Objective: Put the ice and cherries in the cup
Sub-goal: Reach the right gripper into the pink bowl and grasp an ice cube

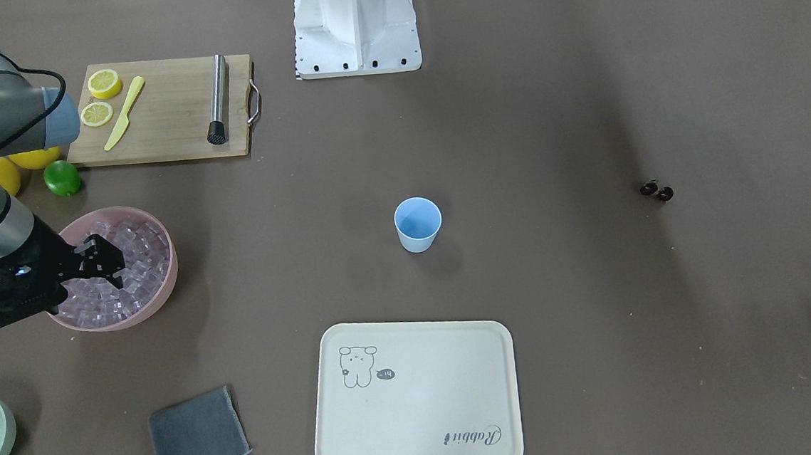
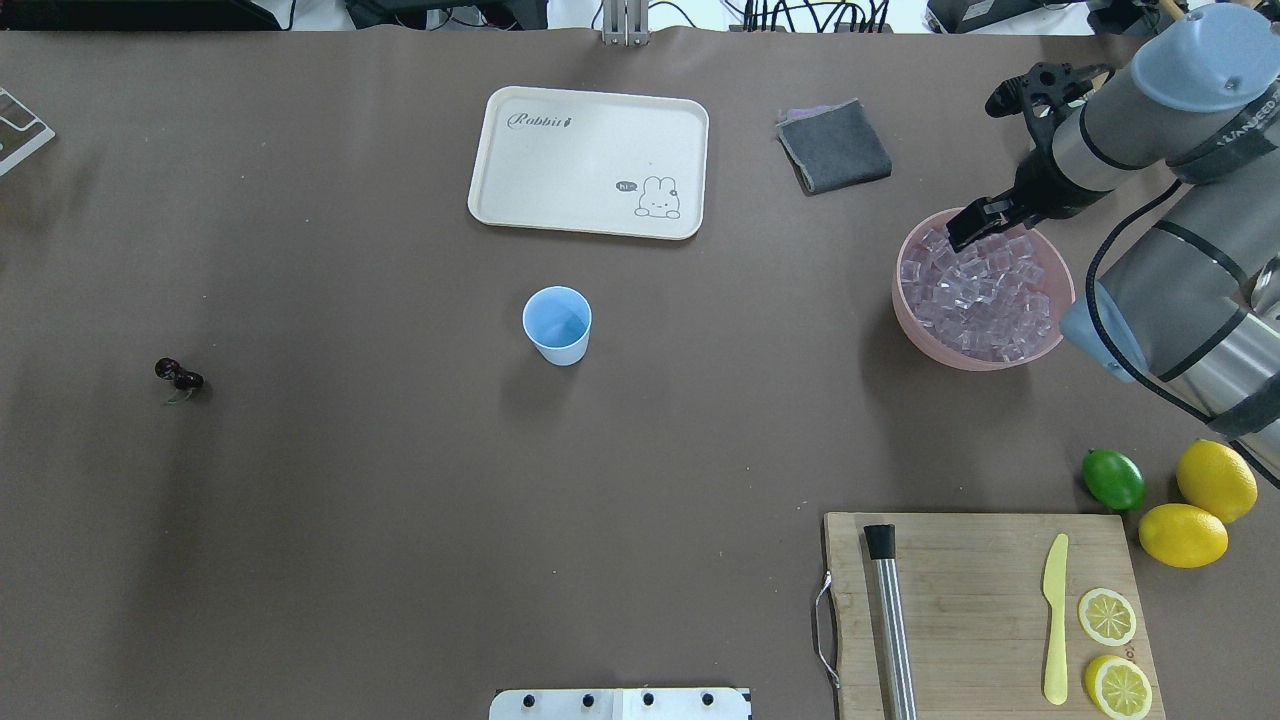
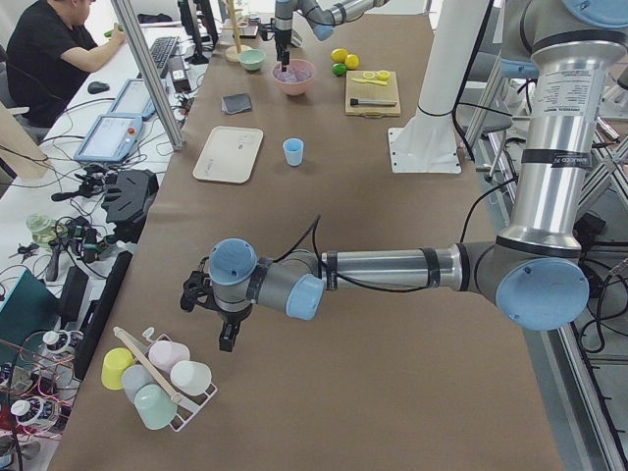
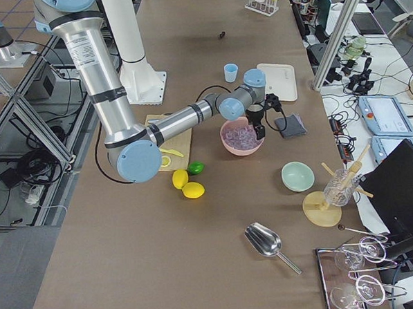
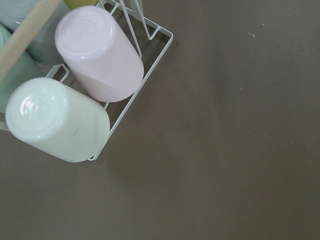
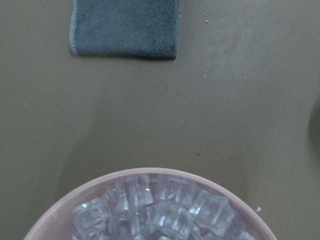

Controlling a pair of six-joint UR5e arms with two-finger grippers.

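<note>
Right tool (image 1: 109,262) above ice (image 1: 140,254) (pink bowl (image 1: 169,283)).

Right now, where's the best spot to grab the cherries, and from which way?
Come straight down from above. The cherries lie low on the bare table, two small round fruits side by side with nothing near them, so pushing in from the side would probably just roll them. Pinch across both fruits together. Their stems look too thin to make out clearly here.
</note>
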